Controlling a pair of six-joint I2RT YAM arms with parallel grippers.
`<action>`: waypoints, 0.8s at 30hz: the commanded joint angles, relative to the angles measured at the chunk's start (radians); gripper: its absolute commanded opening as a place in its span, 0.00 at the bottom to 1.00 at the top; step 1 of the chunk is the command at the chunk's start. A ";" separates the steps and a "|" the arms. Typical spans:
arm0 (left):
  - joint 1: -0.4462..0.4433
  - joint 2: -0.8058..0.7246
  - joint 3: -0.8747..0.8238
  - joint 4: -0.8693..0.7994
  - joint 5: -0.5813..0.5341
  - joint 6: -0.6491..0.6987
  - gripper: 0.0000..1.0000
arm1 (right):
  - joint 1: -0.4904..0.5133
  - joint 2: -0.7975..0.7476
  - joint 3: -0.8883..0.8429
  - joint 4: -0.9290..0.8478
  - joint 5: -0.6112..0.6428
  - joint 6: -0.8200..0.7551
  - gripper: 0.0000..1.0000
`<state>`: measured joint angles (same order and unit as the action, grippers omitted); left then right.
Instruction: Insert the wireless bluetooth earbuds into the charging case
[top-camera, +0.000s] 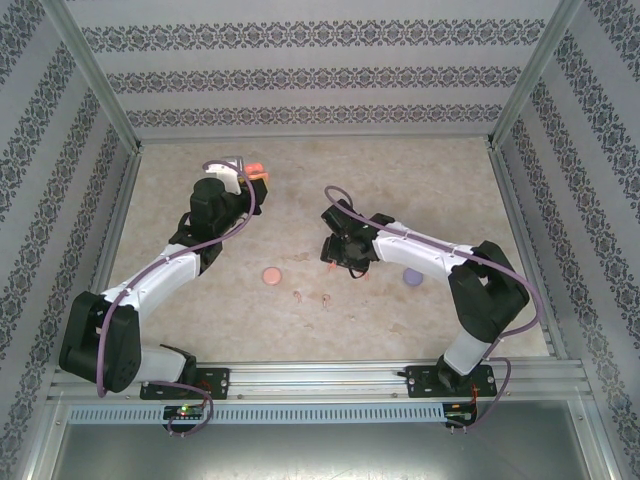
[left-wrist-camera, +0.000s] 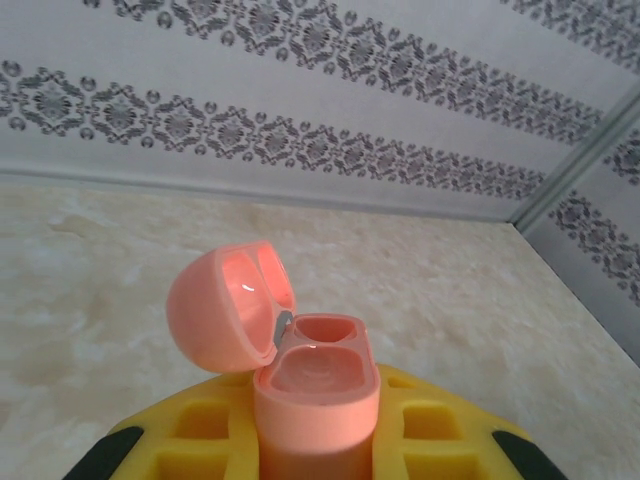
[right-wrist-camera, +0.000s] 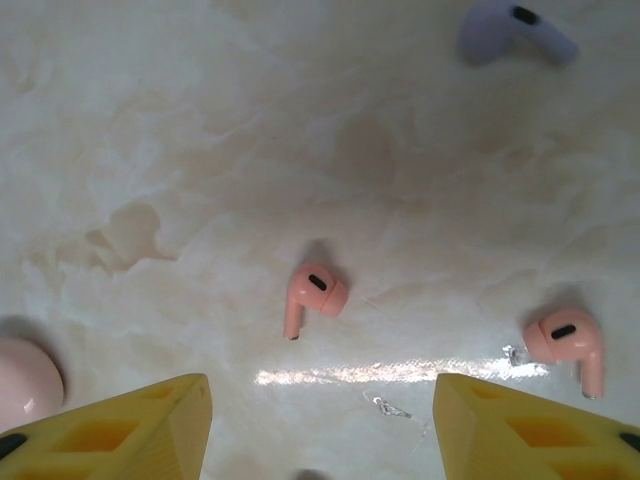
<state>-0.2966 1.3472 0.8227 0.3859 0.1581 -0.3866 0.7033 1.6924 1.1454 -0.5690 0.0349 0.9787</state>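
— So, what was on the table (top-camera: 200, 300)?

— Over its far left, the left claw (left-wrist-camera: 318, 445) was pinching the coral case (left-wrist-camera: 318, 395) upright. The lid was swung back to the left and both wells faced up.

— And the right claw?

— The right claw (right-wrist-camera: 320, 420) hung mid-table, fingers spread and pointing down at the marbled top. A pink case (top-camera: 271, 274) sat shut to its left and a purple case (top-camera: 412, 277) lay to its right, beside the forearm.

— The buds?

— One coral bud (right-wrist-camera: 312, 293) lay flat on the table, in line with the gap between the fingers. A second coral bud (right-wrist-camera: 568, 345) lay apart to its right, near the right finger. A purple bud (right-wrist-camera: 515, 30) lay further off. Two more buds (top-camera: 298, 295) lay nearer the bases, too small to tell their colour.
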 joint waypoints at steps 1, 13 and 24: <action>-0.003 0.004 -0.002 0.064 -0.063 -0.040 0.00 | 0.006 0.008 0.012 -0.013 0.074 0.217 0.60; -0.003 0.024 0.000 0.092 -0.030 -0.049 0.00 | 0.019 0.140 0.064 -0.011 0.024 0.469 0.55; -0.003 0.028 -0.007 0.111 -0.016 -0.049 0.00 | 0.028 0.210 0.130 -0.024 0.023 0.516 0.52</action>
<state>-0.2966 1.3647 0.8223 0.4355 0.1272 -0.4252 0.7231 1.8835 1.2556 -0.5678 0.0547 1.4586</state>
